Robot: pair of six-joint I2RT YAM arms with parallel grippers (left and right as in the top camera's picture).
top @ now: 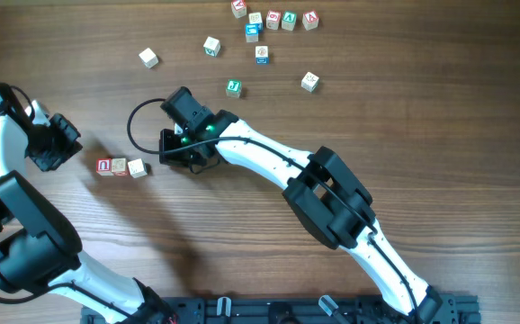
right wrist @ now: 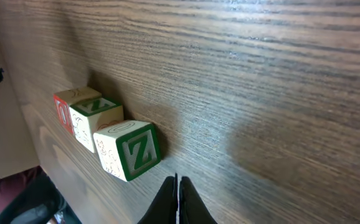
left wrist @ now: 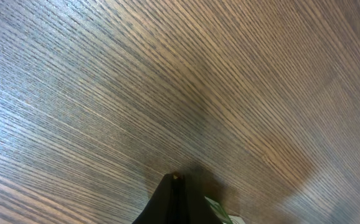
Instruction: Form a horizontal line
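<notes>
The horizontal line (top: 121, 166) is a short row of three small wooden cubes touching side by side at the left of the table. In the right wrist view the same row shows a red-marked cube (right wrist: 63, 109), a green-marked middle cube (right wrist: 96, 119) and a green Z cube (right wrist: 130, 149). My right gripper (right wrist: 177, 182) is shut and empty, its tips just short of the Z cube; overhead it sits right of the row (top: 168, 151). My left gripper (top: 60, 144) hangs left of the row, shut and empty, a green-edged pale cube right by its tips.
Loose cubes lie scattered further back: a pale one (top: 148, 58), another (top: 211, 45), a green one (top: 233, 87), a blue one (top: 262, 55), a pale one (top: 309, 82). Several more cluster at the top edge (top: 273, 20). A black cable (top: 136, 121) loops beside the right gripper.
</notes>
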